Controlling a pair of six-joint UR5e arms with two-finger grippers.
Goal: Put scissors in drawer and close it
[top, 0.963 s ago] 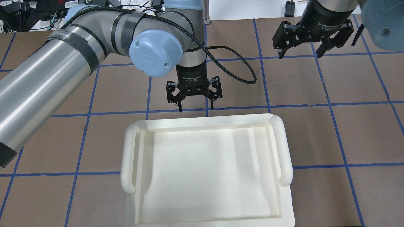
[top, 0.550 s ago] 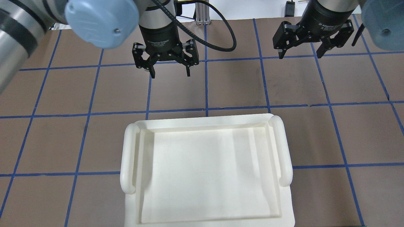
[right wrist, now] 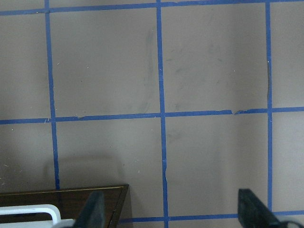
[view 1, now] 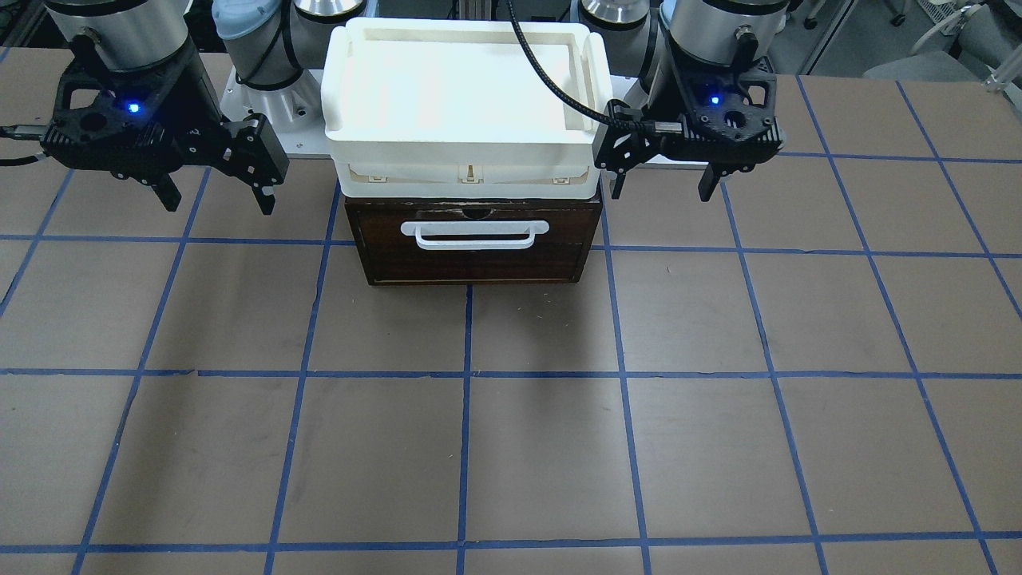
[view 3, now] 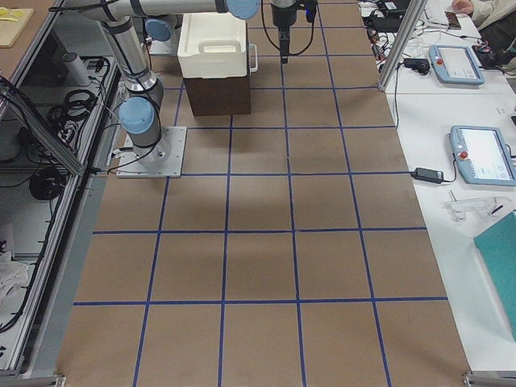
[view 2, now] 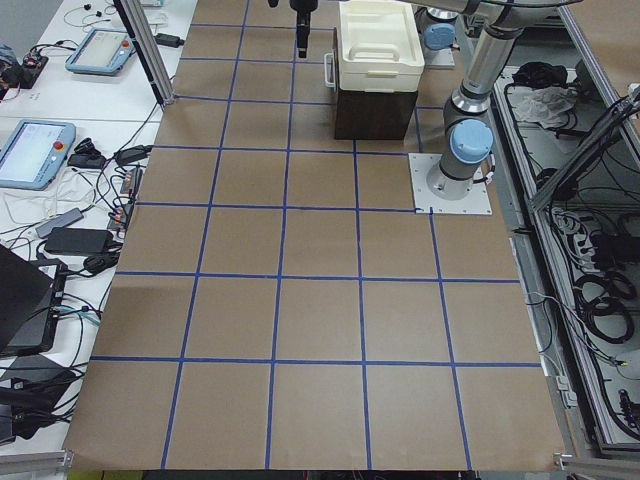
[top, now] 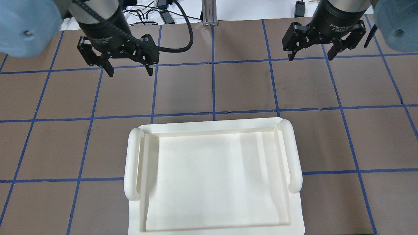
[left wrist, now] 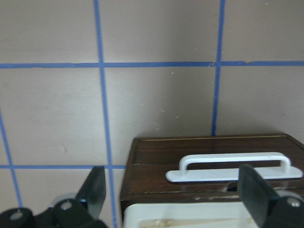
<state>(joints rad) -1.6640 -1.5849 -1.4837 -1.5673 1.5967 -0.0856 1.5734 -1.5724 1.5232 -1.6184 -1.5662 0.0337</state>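
The drawer (view 1: 479, 259) has a dark brown front and a white bar handle (view 1: 475, 234). It sits pushed in, under a white tray (view 1: 459, 160). The scissors show in no view. My left gripper (view 1: 661, 190) is open and empty, hovering beside the drawer unit on its left side; it also shows in the overhead view (top: 130, 72). My right gripper (view 1: 217, 204) is open and empty on the other side, also in the overhead view (top: 310, 58). The left wrist view shows the drawer front (left wrist: 152, 156) and the handle (left wrist: 232, 168) between the fingers (left wrist: 95, 190).
The white tray with side handles (top: 132, 163) covers the top of the drawer unit. The robot's base plate (view 2: 450, 185) sits behind the unit. Brown table with a blue tape grid (view 1: 479, 447) lies in front. Tablets and cables (view 2: 40, 150) are off the table's edge.
My left gripper has moved from just in front of the tray's middle out to the left and farther forward, staying open. The right gripper has not moved.
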